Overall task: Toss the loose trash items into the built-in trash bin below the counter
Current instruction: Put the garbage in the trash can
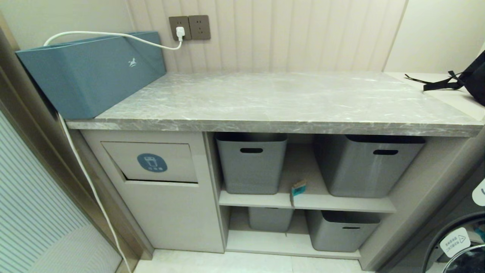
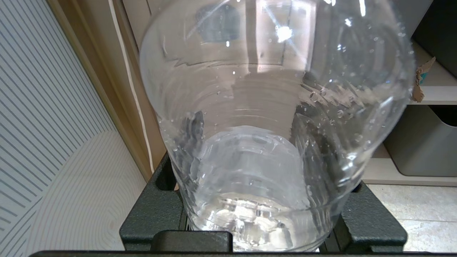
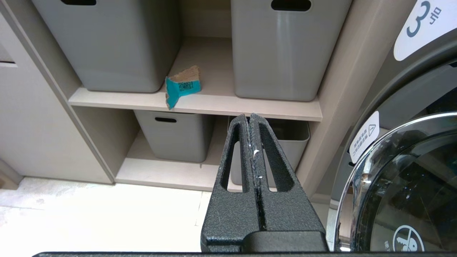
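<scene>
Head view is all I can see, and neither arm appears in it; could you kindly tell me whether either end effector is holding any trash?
Observer: Yes. The left end effector is shut on a clear plastic water bottle.
Operator: Thank you. And the right one?
Observer: The right end effector is shut and holds nothing.
Operator: What does it point towards?
Observer: Towards the shelves, below the small teal paper scrap that lies on the upper shelf between two grey plastic tubs.
</scene>
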Tool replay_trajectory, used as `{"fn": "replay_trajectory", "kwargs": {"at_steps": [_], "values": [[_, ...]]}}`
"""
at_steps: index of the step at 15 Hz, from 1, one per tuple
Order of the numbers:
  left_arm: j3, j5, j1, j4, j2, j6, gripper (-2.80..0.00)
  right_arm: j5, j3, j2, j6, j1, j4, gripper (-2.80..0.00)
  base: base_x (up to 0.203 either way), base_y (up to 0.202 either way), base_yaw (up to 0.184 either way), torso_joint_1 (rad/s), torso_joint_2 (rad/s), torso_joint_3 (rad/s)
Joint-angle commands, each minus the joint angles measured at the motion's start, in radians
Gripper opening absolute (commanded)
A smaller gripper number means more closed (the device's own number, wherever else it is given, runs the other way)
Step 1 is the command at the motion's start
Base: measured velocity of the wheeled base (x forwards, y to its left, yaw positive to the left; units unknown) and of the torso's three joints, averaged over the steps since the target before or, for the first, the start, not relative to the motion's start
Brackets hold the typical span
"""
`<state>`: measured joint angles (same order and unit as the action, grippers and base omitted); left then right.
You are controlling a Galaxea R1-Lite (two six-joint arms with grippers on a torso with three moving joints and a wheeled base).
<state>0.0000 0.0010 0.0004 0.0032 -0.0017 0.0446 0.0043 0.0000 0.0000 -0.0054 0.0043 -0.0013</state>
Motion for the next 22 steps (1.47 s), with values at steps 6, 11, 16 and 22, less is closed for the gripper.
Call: {"fn": "replay_trajectory", "kwargs": {"at_steps": [6,11,16,22], "values": [[-0.128,0.003,-0.003,0.036,0.107,0.021,-2.8,0.0,0.0,-0.002,-0.001,0.0,0.0,-2.8,0.0,0.0,0.0,0.0,0.0,0.0],[-0.364,-0.008,0.189,0.035,0.674,-0.234,-2.8,0.0,0.0,-0.002,-0.001,0.0,0.0,-2.8,0.0,0.0,0.0,0.0,0.0,0.0],[-0.628,-0.007,0.251,-0.06,1.144,-0.566,-2.8,0.0,0.0,-0.002,-0.001,0.0,0.0,-2.8,0.0,0.0,0.0,0.0,0.0,0.0],[-0.804,-0.274,0.235,-0.295,1.436,-1.038,-2.8,0.0,0.0,0.0,-0.001,0.0,0.0,-2.8,0.0,0.0,0.0,0.0,0.0,0.0]]}}
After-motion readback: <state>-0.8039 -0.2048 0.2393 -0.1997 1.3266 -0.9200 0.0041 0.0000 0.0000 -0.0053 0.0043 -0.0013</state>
